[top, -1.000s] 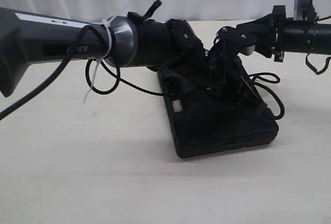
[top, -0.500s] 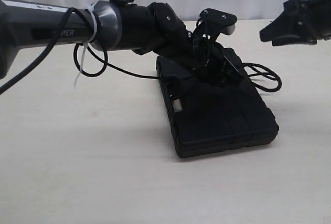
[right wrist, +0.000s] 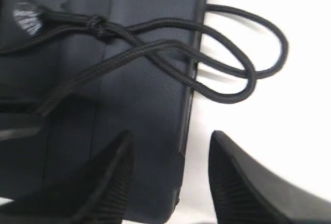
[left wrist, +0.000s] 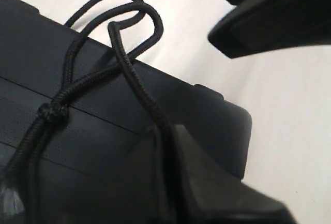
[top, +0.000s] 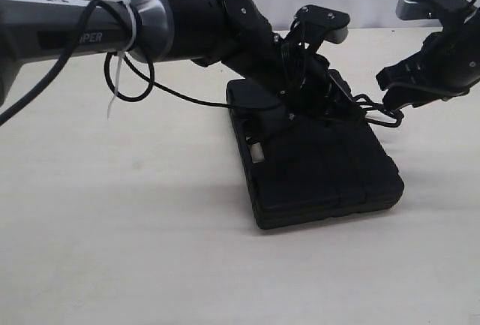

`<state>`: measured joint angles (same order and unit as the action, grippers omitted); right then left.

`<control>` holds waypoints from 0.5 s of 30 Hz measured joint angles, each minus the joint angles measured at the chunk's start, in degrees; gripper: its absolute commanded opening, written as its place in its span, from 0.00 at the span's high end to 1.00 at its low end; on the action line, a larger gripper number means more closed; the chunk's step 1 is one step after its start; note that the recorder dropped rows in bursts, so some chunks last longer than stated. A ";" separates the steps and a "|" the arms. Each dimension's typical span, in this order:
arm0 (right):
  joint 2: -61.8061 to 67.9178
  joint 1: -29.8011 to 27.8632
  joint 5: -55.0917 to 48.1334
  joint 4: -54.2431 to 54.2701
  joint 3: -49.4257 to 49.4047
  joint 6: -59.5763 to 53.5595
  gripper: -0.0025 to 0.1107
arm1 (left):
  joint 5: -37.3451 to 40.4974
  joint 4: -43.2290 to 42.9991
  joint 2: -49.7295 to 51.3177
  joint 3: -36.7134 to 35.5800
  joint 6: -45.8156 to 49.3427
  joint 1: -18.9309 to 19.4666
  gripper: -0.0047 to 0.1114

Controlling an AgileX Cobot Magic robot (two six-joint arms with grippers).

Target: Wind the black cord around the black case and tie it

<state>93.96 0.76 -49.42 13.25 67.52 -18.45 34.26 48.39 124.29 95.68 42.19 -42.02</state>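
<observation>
The black case (top: pixel 322 175) lies shut and flat on the table (top: pixel 112 250), contents unseen, with bare tabletop along its near side. The knotted black cord (left wrist: pixel 51 113) crosses its lid, loops spilling over one edge. The left gripper (left wrist: pixel 163 172) is clamped on it atop the case, and the right gripper (right wrist: pixel 168 149) is parted over that edge. The left arm (top: pixel 45 32) legibly reads "PER".

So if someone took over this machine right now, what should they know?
Left gripper: shut, pinching a cord strand above the case.
Right gripper: open, empty, over the case's edge near the loose loops.
Cord: lies across the case top, knotted once there, loops hanging in the air past the case's edge.
Done: cord laid over the case; full wrap not confirmable.
To do: grab the loops, tie off.
</observation>
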 measured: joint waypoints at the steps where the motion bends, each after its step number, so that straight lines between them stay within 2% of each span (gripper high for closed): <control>1: 0.00 0.00 0.31 -0.24 -0.10 0.58 0.60 | 0.00 -0.31 -0.55 0.00 0.11 0.00 0.96; 8: -1.02 0.00 0.59 -0.24 -0.10 1.55 0.60 | -5.78 -7.59 -8.89 0.00 0.22 0.08 0.96; 15: -1.39 0.00 0.69 0.15 -0.10 1.55 0.60 | -7.32 -10.41 -17.32 0.00 0.10 2.83 0.96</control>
<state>92.57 0.76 -48.74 13.40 67.42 -16.90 26.94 37.98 106.98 95.68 42.29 -39.19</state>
